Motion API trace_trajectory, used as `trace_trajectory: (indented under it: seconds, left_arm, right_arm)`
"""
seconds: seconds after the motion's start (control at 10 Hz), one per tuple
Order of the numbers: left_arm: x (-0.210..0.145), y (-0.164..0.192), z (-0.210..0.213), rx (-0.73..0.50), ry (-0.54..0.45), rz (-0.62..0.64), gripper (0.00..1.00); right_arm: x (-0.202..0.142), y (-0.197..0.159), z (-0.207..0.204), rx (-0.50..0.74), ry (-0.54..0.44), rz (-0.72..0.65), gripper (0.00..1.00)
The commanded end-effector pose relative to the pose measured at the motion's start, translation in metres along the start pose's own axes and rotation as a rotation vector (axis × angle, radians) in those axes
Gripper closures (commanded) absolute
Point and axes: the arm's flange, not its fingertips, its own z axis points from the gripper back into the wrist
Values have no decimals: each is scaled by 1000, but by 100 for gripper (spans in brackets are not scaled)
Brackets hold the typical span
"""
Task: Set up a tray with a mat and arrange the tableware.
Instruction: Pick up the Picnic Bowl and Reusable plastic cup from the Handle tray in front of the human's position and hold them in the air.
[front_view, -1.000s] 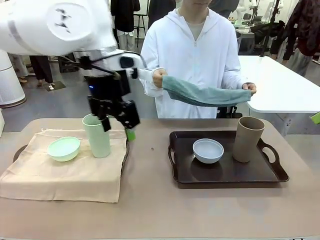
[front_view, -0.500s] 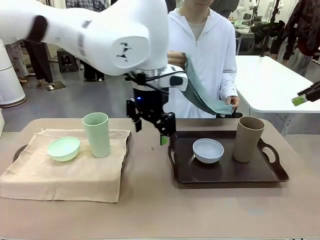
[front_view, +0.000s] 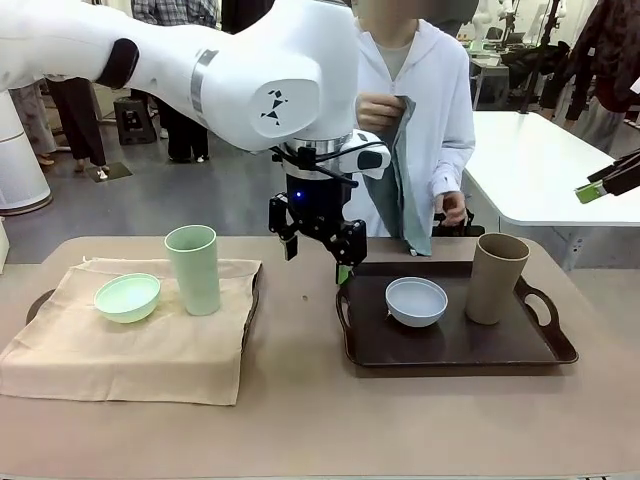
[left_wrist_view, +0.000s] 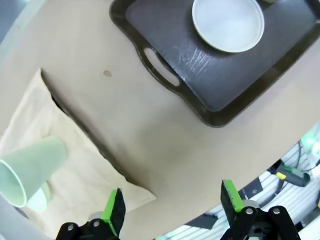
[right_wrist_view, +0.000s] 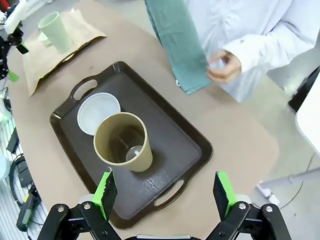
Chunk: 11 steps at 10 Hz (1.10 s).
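Note:
A beige mat (front_view: 130, 345) covers the left tray (front_view: 38, 300) and carries a mint green bowl (front_view: 127, 297) and a pale green cup (front_view: 193, 269). The dark right tray (front_view: 455, 350) is bare and holds a pale bluish-white bowl (front_view: 417, 301) and a tan cup (front_view: 497, 278). My left gripper (front_view: 317, 258) hangs open and empty above the table by that tray's left handle. In the left wrist view the left gripper (left_wrist_view: 172, 207) hovers between the mat (left_wrist_view: 75, 165) and the tray (left_wrist_view: 210, 75). The right gripper (right_wrist_view: 162, 195) stands open, high to the right of the tan cup (right_wrist_view: 122, 141).
Across the table a person holds a teal cloth (front_view: 405, 190) hanging from one raised hand, the other hand (right_wrist_view: 225, 65) at its lower end. My right gripper's tip (front_view: 600, 185) shows at the far right, above a white table (front_view: 560, 170) behind.
My left arm has swung right, from the pale green cup to the dark tray's left end. The person has gathered the spread teal cloth so it hangs down. The right gripper has moved further in at the right edge.

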Motion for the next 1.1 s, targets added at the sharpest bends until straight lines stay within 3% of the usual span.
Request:
trace_trajectory:
  seconds: [0.0,0.1,0.3,0.6,0.7,0.8,1.0]
  left_arm:
    - [5,2,-4,-8,0,5,0]
    - [14,-2,-8,-27,-6,25,0]
    - [37,-15,-15,-38,-22,64,0]
    - [69,-38,-27,-46,-60,83,0]
    - [76,-43,-32,-53,-52,93,0]
    - [53,-29,-28,-64,-28,48,0]
    - [53,-29,-28,-64,-28,48,0]
  right_arm:
    - [4,-17,-6,111,44,105,0]
    - [-3,-40,-14,209,110,207,0]
    - [-20,-67,-29,289,173,295,0]
    - [-33,-68,-47,365,122,442,0]
    - [-33,-69,-56,336,81,406,0]
    - [-36,-69,-47,335,153,381,0]
    - [-36,-69,-47,335,153,381,0]
